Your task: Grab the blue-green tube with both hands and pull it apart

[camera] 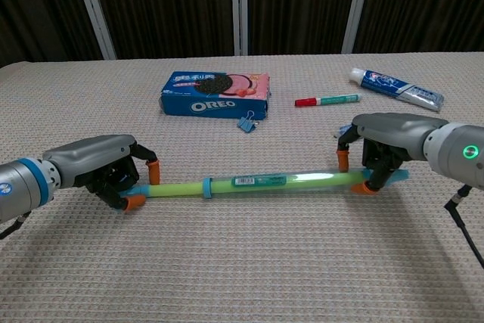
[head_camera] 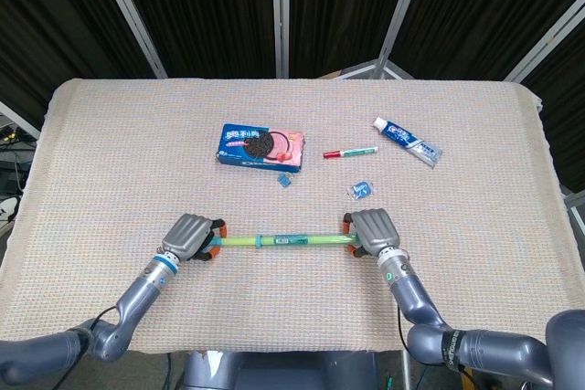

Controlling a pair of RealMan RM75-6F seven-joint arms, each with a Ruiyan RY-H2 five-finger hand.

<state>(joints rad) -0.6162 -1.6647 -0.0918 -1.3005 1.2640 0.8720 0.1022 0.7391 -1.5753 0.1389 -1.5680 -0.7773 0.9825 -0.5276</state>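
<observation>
Tube (camera: 257, 182) lying crosswise near the front edge of the table (head_camera: 110, 152), left hand (camera: 102, 169) at its left end, right hand (camera: 386, 140) at its right end. Behind it, left to right: cookie box (camera: 215, 94), binder clip (camera: 247, 122) just before the box, marker (camera: 326, 100), toothpaste (camera: 395, 87). Small blue wrapped item before the marker.

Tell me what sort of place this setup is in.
Probably a robot lab or data-collection bay, not a home. A table under a beige woven cloth stands before dark curtain panels on metal frames, and unrelated props lie about: an Oreo box, toothpaste, a marker.
</observation>
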